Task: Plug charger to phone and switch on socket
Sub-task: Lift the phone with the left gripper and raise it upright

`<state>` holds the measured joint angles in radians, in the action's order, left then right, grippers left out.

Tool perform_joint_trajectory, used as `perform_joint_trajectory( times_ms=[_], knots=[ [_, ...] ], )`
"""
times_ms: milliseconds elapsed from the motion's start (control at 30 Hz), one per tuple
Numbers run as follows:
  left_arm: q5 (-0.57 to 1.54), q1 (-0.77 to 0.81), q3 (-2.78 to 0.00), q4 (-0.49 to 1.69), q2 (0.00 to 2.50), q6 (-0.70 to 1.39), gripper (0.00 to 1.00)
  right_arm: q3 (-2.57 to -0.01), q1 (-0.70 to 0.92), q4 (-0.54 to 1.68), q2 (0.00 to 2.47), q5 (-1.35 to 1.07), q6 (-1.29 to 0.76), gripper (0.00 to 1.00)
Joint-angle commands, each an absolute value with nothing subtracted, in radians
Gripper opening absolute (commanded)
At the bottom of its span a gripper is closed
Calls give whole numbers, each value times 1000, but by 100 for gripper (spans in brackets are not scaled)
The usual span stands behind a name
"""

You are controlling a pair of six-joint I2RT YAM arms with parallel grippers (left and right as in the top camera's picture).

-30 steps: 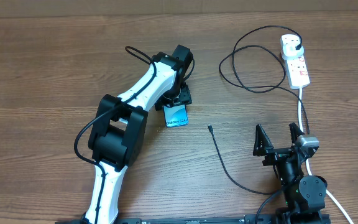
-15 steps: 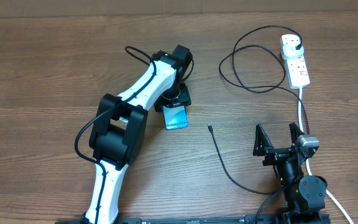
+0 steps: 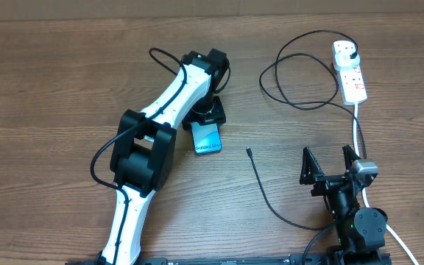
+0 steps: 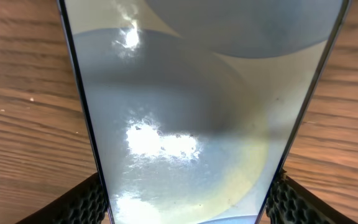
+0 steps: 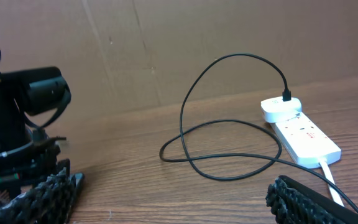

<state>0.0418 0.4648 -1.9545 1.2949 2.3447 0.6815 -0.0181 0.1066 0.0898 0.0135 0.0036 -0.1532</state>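
- Evidently, the phone (image 3: 207,139) is being clamped edgewise in the left tool (image 3: 210,120), probably steadied for the charger (image 3: 249,153) lying near it.
- The right tool (image 3: 329,165) is being held wide open, empty.

Much of the phone (image 3: 207,139) lies hidden beneath the left end effector (image 3: 206,123).

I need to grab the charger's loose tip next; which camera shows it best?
Overhead: the charger tip lies in the open, right of the phone. The right wrist view shows only its loop and plug at the power strip; the left wrist view shows just the phone.
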Motion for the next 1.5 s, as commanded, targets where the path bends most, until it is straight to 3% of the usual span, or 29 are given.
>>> perform_joint_trajectory(
  times_ms=[0, 200, 733, 900, 1200, 1467],
  knots=[
    [60, 463, -2055, 1339, 2347, 688, 70, -8, 113, 84, 3, -1, -152, 100],
    [218, 443, -2149, 1386, 2347, 655, 70, -8, 113, 84, 3, -1, -152, 100],
    [1068, 271, -2178, 1375, 2347, 545, 72, -8, 113, 84, 3, -1, -152, 100],
    [1341, 205, -2178, 1300, 2347, 554, 66, -8, 113, 84, 3, -1, -152, 100],
    [1542, 97, -2178, 1296, 2347, 682, 71, -8, 113, 84, 3, -1, -152, 100],
    [1581, 32, -2178, 1298, 2347, 784, 70, -8, 113, 84, 3, -1, -152, 100]
  ],
)
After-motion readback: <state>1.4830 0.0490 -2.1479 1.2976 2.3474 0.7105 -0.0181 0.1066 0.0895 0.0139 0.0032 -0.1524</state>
